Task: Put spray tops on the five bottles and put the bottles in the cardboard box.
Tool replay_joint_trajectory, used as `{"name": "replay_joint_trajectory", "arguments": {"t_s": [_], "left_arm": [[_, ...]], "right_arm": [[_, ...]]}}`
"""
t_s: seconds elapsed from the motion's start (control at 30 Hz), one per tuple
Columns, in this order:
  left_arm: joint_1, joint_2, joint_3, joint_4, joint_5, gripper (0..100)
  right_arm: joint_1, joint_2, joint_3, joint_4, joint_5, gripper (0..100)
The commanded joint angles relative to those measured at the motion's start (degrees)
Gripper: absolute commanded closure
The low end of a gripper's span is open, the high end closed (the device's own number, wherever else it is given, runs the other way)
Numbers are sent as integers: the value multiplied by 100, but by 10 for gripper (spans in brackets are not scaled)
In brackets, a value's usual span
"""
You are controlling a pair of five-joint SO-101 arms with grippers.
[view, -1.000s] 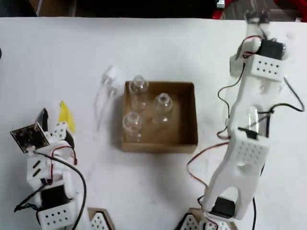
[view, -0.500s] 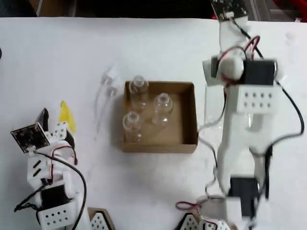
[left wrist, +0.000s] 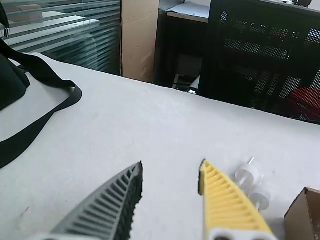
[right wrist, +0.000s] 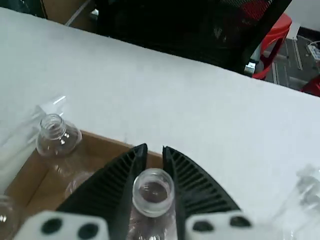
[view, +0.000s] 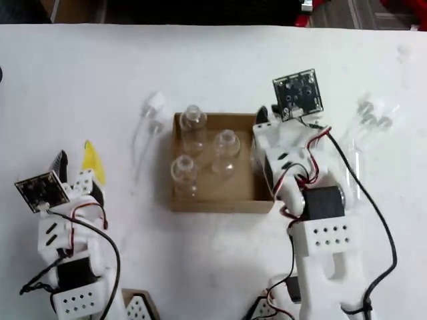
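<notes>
The cardboard box (view: 263,200) sits mid-table and holds three clear bottles (view: 226,145) without tops. My right gripper (right wrist: 154,149) is shut on another clear, topless bottle (right wrist: 152,192), held by its neck over the box's right wall (right wrist: 102,144). One boxed bottle (right wrist: 55,133) stands near the middle of the box. From above, the right gripper (view: 261,119) is at the box's right edge. My left gripper (left wrist: 170,175) is open and holds nothing, low over the table left of the box. White spray tops (view: 152,110) lie just left of the box, also seen as spray tops (left wrist: 250,179).
More spray tops (view: 372,112) lie on the table to the right, seen as spray tops (right wrist: 307,192) at the edge. What looks like a clear bottle (view: 357,167) lies beside the right arm. A black strap (left wrist: 45,112) lies far left. The back of the table is bare.
The right arm has swung from the table's far right back edge to the box's right side. The left arm has stayed still.
</notes>
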Motion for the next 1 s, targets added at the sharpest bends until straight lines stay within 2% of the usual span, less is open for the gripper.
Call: {"name": "replay_joint_trajectory", "arguments": {"t_s": [0.0,0.17,0.97], "left_arm": [[66,-40,-18,18,-44,819],[75,-40,-18,18,-44,819],[84,-40,-18,18,-44,819]], "right_arm": [[-66,136,255,-1270,-114,983],[92,963,246,-2088,-123,983],[75,3020,281,-4101,-167,983]]}}
